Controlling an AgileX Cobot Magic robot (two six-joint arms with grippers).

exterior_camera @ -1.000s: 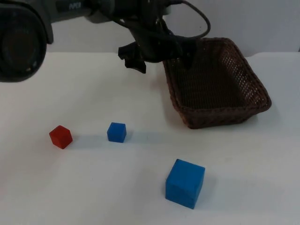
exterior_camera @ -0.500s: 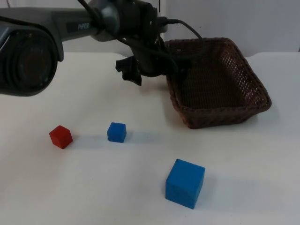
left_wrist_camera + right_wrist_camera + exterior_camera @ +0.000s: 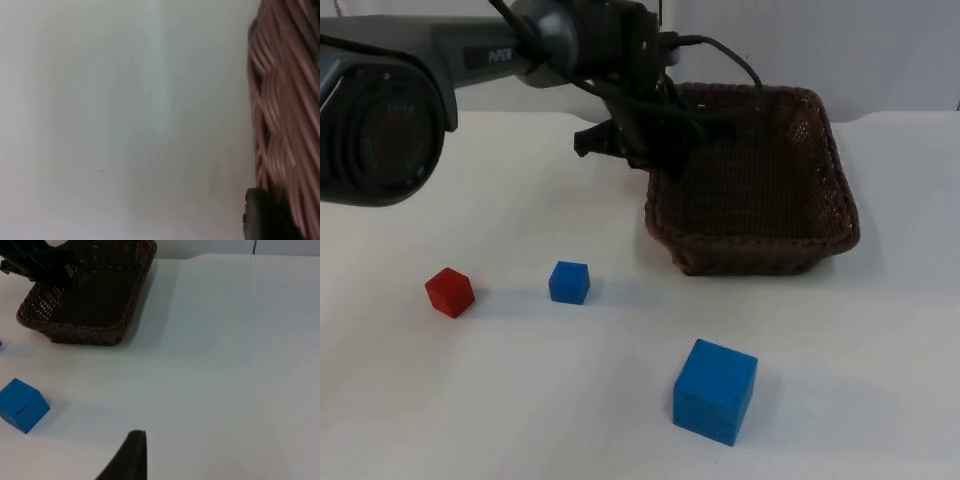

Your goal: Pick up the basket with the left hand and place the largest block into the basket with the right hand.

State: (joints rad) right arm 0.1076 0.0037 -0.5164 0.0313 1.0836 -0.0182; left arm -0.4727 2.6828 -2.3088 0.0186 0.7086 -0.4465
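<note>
My left gripper, clenched on the basket rim at upper centre, has just dragged it leftward, while the largest block waits at lower centre for my idle right gripper.

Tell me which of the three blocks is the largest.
The big blue block nearest the camera; it dwarfs the small blue block and the small red block.

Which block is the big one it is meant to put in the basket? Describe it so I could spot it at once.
Start at the brown woven basket at the back of the white table, which the left gripper grips by the rim. Come towards the front edge: the large blue block stands alone there, far bigger than the small blue block and red block.
</note>
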